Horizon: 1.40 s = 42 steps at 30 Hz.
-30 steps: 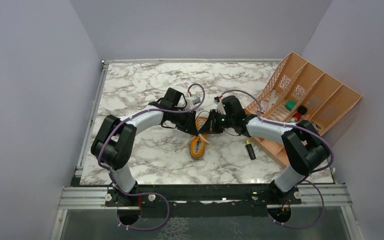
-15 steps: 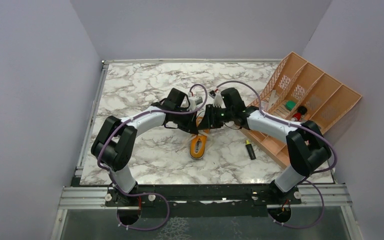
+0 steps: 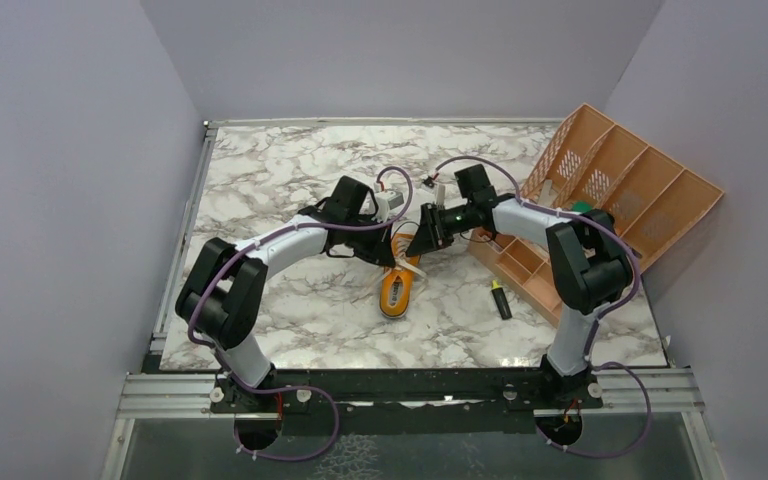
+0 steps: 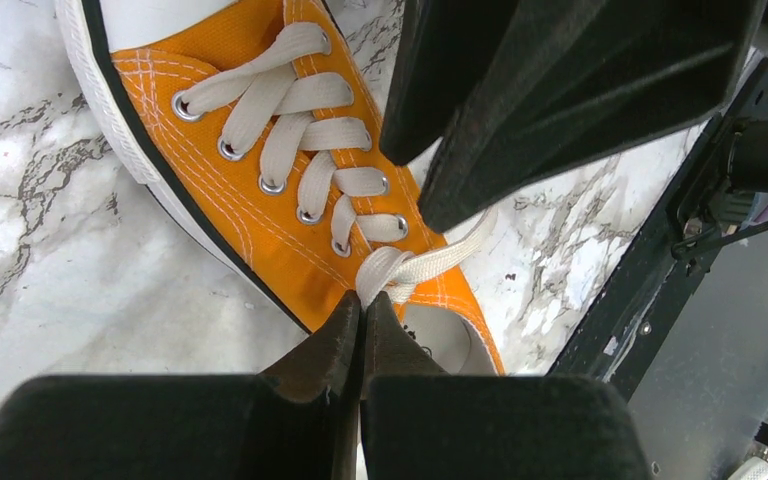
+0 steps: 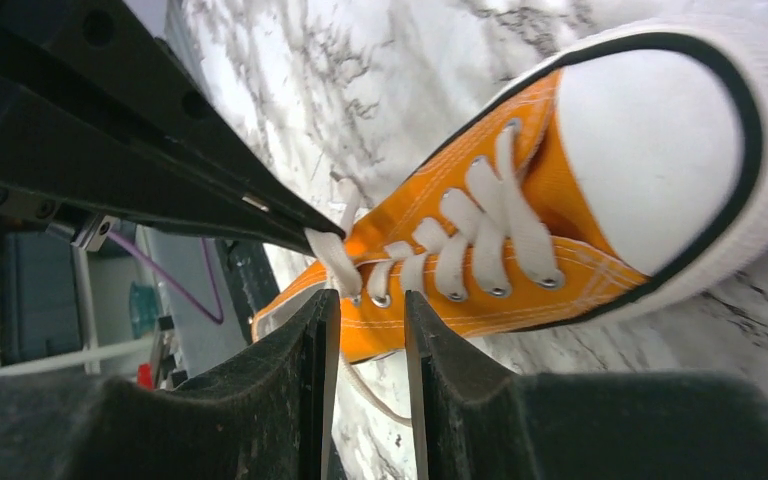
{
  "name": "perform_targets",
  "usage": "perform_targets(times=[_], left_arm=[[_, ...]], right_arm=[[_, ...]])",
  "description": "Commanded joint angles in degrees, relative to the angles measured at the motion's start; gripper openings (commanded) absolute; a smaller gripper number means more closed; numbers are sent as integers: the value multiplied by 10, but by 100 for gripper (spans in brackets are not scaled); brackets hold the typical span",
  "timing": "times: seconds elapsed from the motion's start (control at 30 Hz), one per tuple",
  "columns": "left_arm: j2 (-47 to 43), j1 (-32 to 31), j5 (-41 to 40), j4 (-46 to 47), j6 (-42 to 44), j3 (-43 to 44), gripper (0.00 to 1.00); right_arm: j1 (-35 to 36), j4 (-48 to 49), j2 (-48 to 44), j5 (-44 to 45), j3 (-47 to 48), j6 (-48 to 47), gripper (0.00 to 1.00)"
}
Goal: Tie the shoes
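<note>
The right gripper (image 5: 365, 330) has let go and swung back, jaws apart and empty. The left gripper (image 4: 362, 312) stays clenched on the lace (image 4: 430, 262), likely keeping tension over the shoe (image 4: 260, 220), which lies mid-table (image 3: 280, 170) between both arms.

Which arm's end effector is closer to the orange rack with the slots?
Right. The right end effector is over the sneaker, on the side toward the rack. The left end effector is at the sneaker's other side, farther from the rack.
</note>
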Motion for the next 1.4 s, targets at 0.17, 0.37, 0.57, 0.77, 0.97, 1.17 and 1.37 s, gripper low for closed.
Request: perform_targets(times=[0.17,0.37,0.57,0.77,0.97,1.17,1.37], left_arm=[[-21,-3,-14,15,5,-2,0],[-21,-7,-7,16,5,4,0],[-23,-11,-7,16,4,0,0],[-25,-16,-8,16,2,-3,0],[-28,-18,-14,16,-1,-5,0],[-29,-19,-16,16,-1,-4,0],[-30,-19,-18,16,-2,-8,0]], right_arm=[[25,35,22,-78,13,-7,35],[30,48,49,-84,31,21,23],[30,79,50,-84,23,48,28],[30,83,57,-96,19,54,29],[30,79,61,-101,18,48,21],[30,68,67,-97,18,37,22],[30,88,60,-102,15,53,2]])
